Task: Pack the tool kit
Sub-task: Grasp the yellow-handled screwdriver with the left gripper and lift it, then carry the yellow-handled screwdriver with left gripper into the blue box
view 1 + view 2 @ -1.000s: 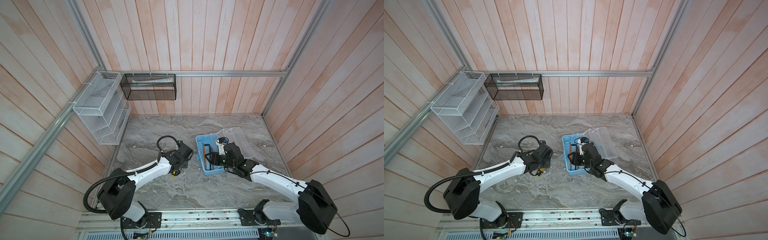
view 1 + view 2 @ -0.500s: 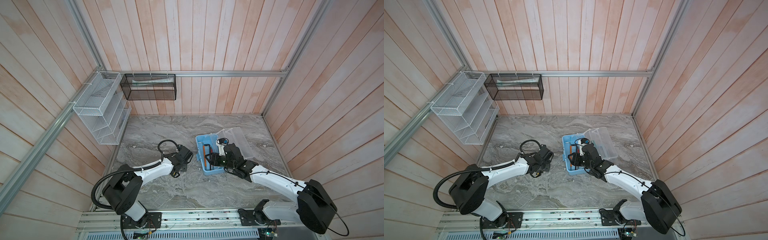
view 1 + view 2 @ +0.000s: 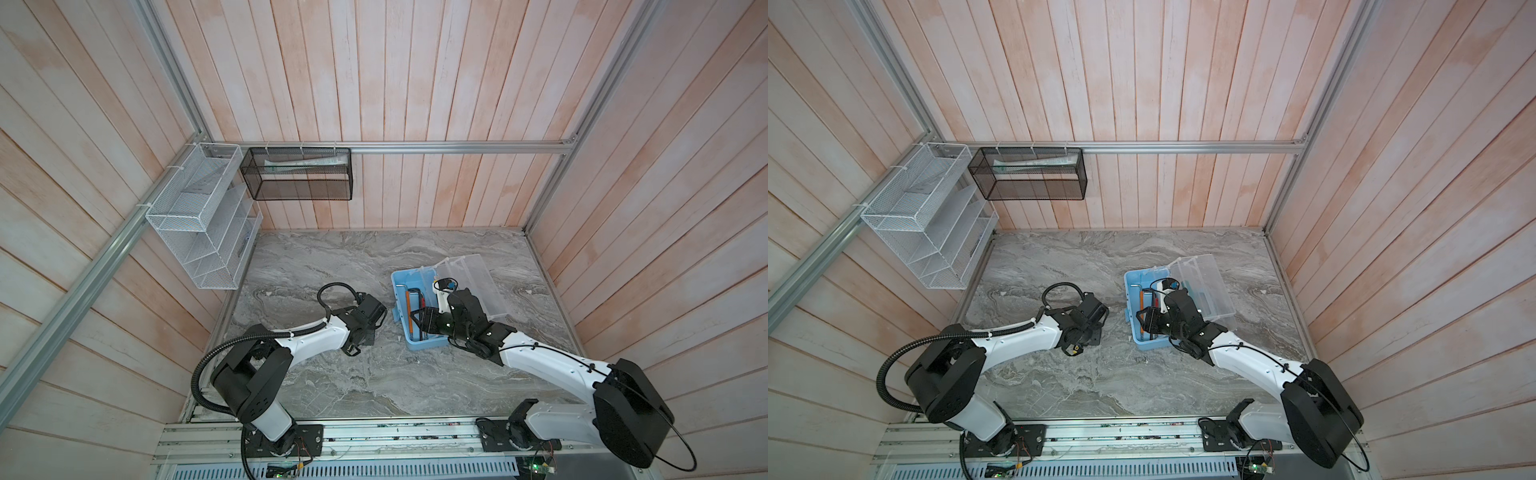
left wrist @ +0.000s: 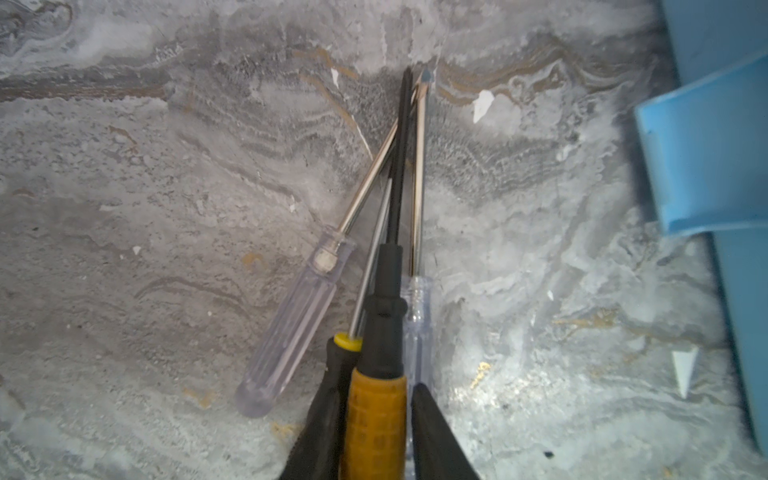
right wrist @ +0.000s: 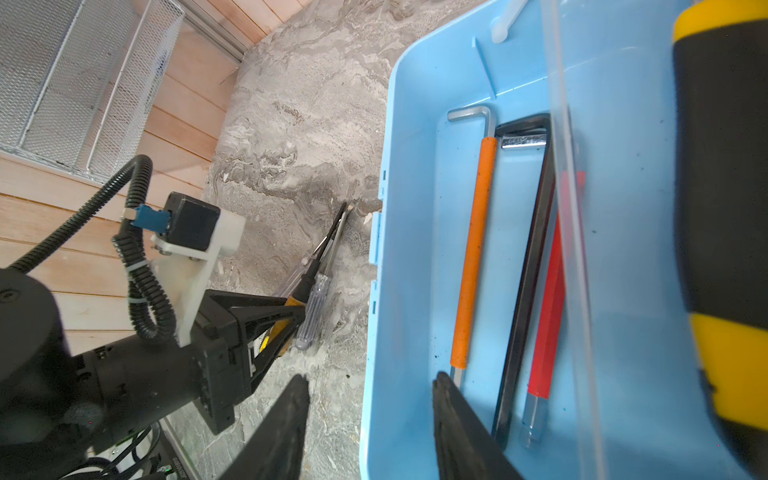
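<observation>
Tool kit, the rectangular light-blue plastic case [image 3: 428, 343], is sitting about mid-tabletop, a shade toward 3 o'clock in both top views. Its clear plastic lid [image 3: 478, 282] is lying open toward 2 o'clock. An orange-sleeved hex key [image 5: 473, 257], a black hex key [image 5: 528, 291] and a red-sleeved hex key [image 5: 548, 311] are lying inside.

Right claw [image 5: 372, 379] is standing open, hovering above the case near its long wall on the 9 o'clock side. Both fingers are above the case, gripping nothing.

Left claw [image 4: 376, 374] is sitting at 9 o'clock of the case, straddling the yellow-and-black ribbed-handle screwdriver [image 4: 386, 291] on the grey marble tabletop [image 4: 124, 208]. One finger is looking pressed on, with a sliver of gap at the other, so I can't tell if it's clamping. A fat clear-handled screwdriver [image 4: 291, 324] and a slim clear-handled screwdriver [image 4: 417, 328] are crossing shafts with it and likely dragging along.

Handling, judging by looks: the case is reading light, thin-walled and smooth, so probably sliding on marble when nudged. Walls are likely flexing, and the lid and hinge are looking fragile. I'm favouring pinching the rim wall or the light-blue handle [image 4: 706, 166], never the lid.
</observation>
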Controlling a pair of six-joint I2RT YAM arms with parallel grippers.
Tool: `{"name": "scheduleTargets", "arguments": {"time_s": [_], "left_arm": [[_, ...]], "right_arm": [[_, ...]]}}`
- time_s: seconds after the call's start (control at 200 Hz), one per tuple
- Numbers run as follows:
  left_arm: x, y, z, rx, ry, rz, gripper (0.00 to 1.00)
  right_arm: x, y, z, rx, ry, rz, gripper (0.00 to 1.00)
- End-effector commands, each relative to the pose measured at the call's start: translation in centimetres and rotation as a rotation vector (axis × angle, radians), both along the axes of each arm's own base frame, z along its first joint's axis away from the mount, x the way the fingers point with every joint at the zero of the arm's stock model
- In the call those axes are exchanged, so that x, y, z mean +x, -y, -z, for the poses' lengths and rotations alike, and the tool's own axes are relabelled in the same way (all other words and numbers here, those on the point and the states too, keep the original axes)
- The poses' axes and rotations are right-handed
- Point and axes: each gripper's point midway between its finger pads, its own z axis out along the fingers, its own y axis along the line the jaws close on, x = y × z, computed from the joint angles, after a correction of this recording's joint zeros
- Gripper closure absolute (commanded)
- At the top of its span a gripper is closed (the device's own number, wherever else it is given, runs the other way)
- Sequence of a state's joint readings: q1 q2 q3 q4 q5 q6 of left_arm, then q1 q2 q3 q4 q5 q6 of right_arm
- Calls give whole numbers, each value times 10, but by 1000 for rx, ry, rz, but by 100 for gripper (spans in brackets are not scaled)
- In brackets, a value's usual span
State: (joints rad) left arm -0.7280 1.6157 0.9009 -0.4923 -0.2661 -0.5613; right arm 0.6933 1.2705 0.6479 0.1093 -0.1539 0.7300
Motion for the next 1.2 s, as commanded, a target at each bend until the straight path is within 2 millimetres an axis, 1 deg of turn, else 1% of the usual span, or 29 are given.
{"name": "scheduleTargets", "arguments": {"time_s": [0.0,0.15,0.19,0.365,0.61,0.795,0.875,0.99,1.115,1.195], "left_arm": [[-3,-4,13,15,-27,-12,71],[-2,-3,13,17,-27,-10,77],[-2,-4,11,17,-21,-11,81],[1,-2,1,7,0,-7,84],[5,8,-30,-61,37,10,84],[4,17,-53,-162,53,27,85],[4,22,-66,-223,67,30,85],[3,31,-88,-321,95,32,85],[4,45,-124,-461,139,43,85],[7,58,-148,-565,179,56,85]], "right_arm": [[2,1,2,-4,11,16,52],[3,1,0,-1,17,20,51],[4,1,-2,-1,20,20,51],[6,0,-4,1,24,19,51],[8,0,-10,22,26,21,51],[10,1,-15,36,33,26,51],[11,3,-16,35,34,29,51],[14,8,-25,51,50,43,51],[17,16,-42,68,78,61,51],[20,25,-54,82,101,85,51]]}}
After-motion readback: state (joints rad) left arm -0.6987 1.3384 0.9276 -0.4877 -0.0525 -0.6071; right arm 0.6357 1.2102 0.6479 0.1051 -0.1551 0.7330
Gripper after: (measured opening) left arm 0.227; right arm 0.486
